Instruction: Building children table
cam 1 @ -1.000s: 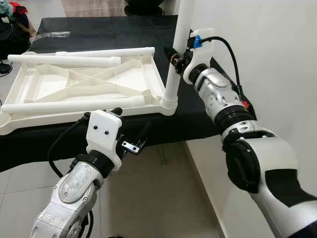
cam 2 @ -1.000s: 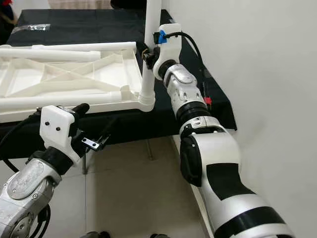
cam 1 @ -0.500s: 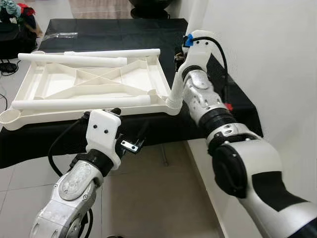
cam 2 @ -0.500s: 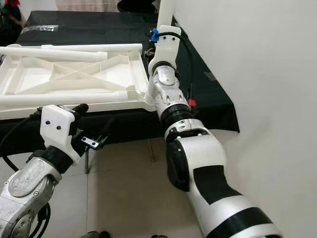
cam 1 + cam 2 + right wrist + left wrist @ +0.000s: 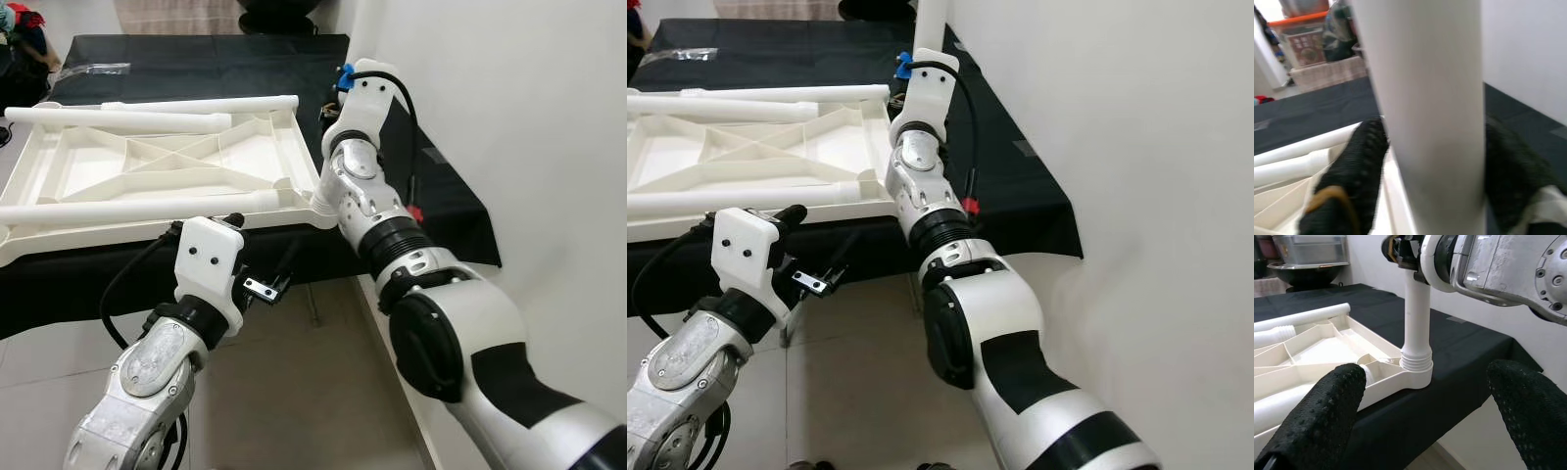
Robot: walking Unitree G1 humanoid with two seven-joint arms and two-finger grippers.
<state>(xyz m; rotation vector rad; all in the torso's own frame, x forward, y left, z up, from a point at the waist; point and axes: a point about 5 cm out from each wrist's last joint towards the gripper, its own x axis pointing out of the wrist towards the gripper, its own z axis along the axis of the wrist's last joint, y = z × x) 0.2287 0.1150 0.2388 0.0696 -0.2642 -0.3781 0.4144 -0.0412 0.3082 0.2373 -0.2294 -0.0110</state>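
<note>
Right gripper: closed around the upright white leg, one black finger pressed on each side of the tube; the hold sits well above the leg's base.
Right arm: reaches forward over the near right corner of the tabletop, beside the white wall.
Left gripper: spread wide, nothing between its fingers; it hangs in front of the tabletop's near edge and a little above it, apart from the plastic parts, aimed at the corner where the upright leg stands.
Children's table top: white plastic, lying upside down on the black-covered tabletop, ribbed underside up with diagonal braces crossing in the middle; round sockets at its corners.
Upright leg: white tube standing vertical in the near right corner socket, its ribbed collar seated at the socket's rim.
Loose legs: one white tube lies along the near side of the upturned top; two more white tubes lie along the far side, one just beside the other.
Tabletop: covered by a black cloth that hangs down over the near edge; a clear plastic wrapper lies at the far left of it.
Floor: pale tiles beneath the left arm.
Background: a dark bowl and a clear bin show beyond the tabletop in the left wrist view, blurred.
</note>
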